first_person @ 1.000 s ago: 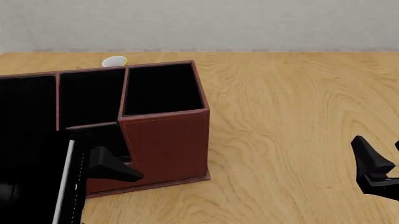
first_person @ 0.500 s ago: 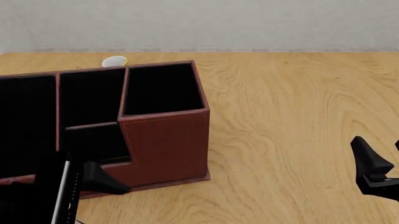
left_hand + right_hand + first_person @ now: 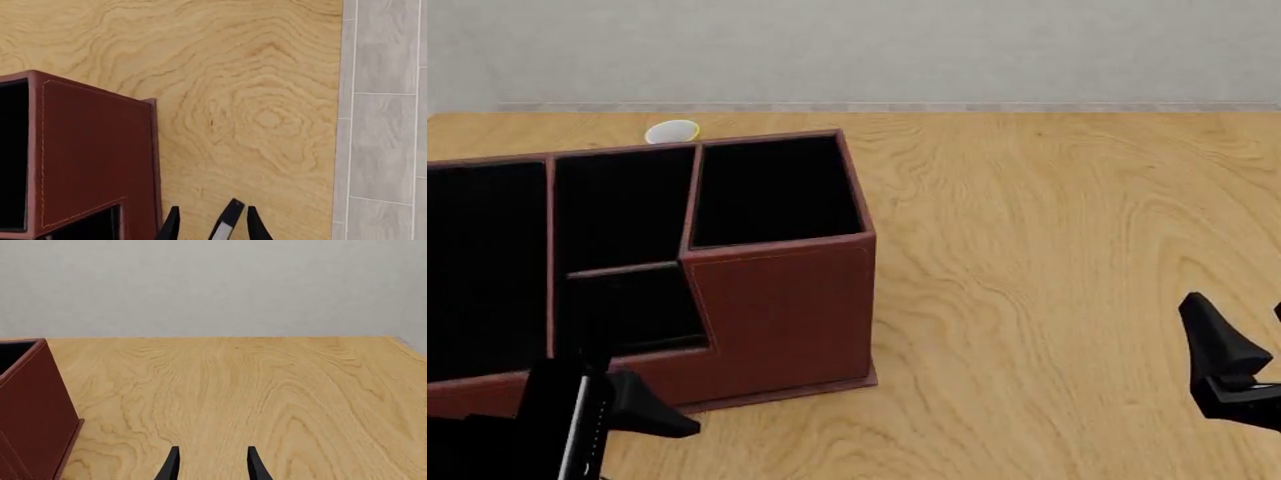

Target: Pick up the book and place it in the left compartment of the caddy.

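Bright, even, sharp renders with barely any shadow or glare

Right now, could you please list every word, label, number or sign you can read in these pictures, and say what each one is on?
None: no readable text shows in any view.
The caddy shows only plain leather and stitching.
The book, below the left gripper, shows only black cover and a white page edge.
The small white and yellow thing behind the caddy is too small to tell.

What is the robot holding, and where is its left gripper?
The left gripper holds nothing yet, its fingers open above the book with the white page edge showing between them. The right gripper holds nothing.
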Tool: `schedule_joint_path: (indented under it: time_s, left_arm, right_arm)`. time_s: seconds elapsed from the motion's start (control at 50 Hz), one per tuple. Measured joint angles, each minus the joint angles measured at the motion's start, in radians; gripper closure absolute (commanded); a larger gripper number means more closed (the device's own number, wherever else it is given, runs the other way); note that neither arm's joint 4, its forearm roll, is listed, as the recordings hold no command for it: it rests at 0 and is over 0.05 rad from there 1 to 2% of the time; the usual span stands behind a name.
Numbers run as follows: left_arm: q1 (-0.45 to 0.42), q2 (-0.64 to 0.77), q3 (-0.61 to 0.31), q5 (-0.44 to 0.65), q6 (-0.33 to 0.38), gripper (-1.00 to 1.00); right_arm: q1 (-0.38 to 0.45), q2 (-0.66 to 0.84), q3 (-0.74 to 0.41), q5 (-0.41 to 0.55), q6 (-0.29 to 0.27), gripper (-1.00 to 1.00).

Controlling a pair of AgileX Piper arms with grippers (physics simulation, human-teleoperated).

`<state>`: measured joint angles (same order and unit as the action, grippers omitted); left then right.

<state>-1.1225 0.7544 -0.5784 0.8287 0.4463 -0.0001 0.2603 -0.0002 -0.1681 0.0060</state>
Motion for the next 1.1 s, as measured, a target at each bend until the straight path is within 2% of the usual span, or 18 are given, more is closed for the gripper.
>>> schedule_joint_path:
  time_s: [0.7, 1.1]
  left_arm:
    - [0.039, -0.024, 0.111, -0.015, 0.051, -1.00]
    - [0.135, -0.067, 0.214, -0.032, 0.157, -1.00]
  right_arm:
    - [0.000, -0.007, 0.000, 0.005, -0.002, -1.00]
    - [-0.001, -0.014, 0.000, 0.010, 0.004, -1.00]
